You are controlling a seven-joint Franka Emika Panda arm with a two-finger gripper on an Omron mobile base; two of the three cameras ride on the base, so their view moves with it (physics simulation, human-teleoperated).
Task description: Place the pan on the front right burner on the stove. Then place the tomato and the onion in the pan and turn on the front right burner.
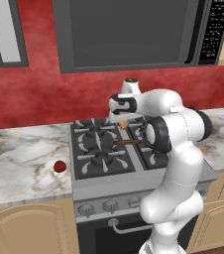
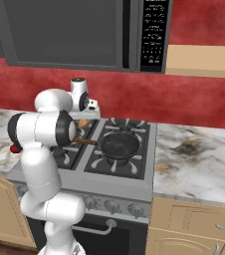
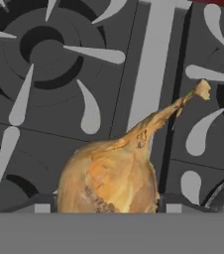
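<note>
Gripper (image 3: 104, 211) clamped on the onion (image 3: 109, 178), held above the stove (image 2: 149, 149) between its burners. Pan (image 2: 118, 145) on the front right burner, handle pointing left. Tomato (image 1: 59, 166) on the counter (image 1: 20, 163), left of stove.

Glossy white arm (image 1: 183, 163), dark joints

The arm (image 1: 176, 149) hides most of the pan (image 1: 144, 135) in the left base view; the onion (image 3: 109, 178), between the fingertips, is cut off at the hand view's bottom.
</note>
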